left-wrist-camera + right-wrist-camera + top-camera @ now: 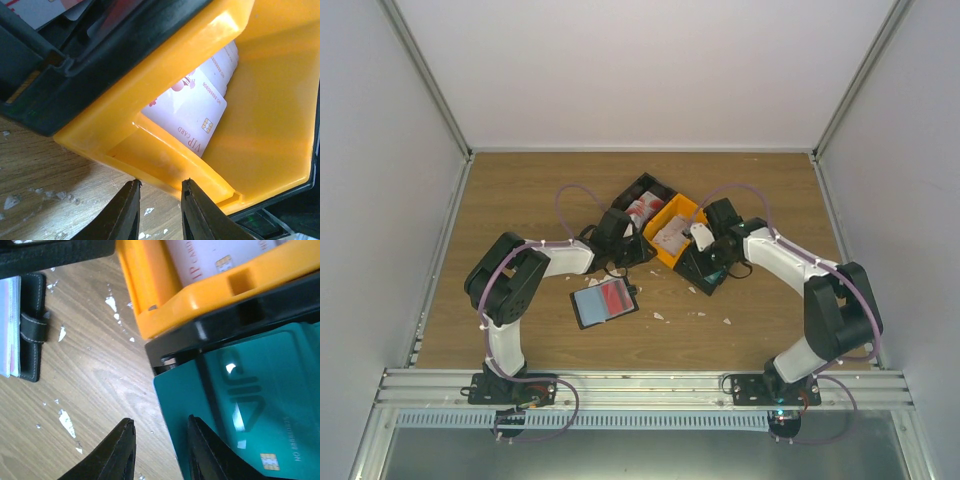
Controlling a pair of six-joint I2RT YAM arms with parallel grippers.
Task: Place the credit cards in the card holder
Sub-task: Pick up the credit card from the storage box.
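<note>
The black card holder lies open on the table with a red-and-white card on it; its clasp edge shows in the right wrist view. Pale VIP credit cards stand in the orange bin. More red-and-white cards sit in the black bin. My left gripper is open and empty, its tips at the orange bin's low front lip. A teal card lies by a black bin's corner. My right gripper is open, its jaws standing on either side of the teal card's left edge.
The orange bin and black bin stand together at the table's middle back. White paper scraps litter the wood in front of them, also in the right wrist view. Metal frame walls enclose the table.
</note>
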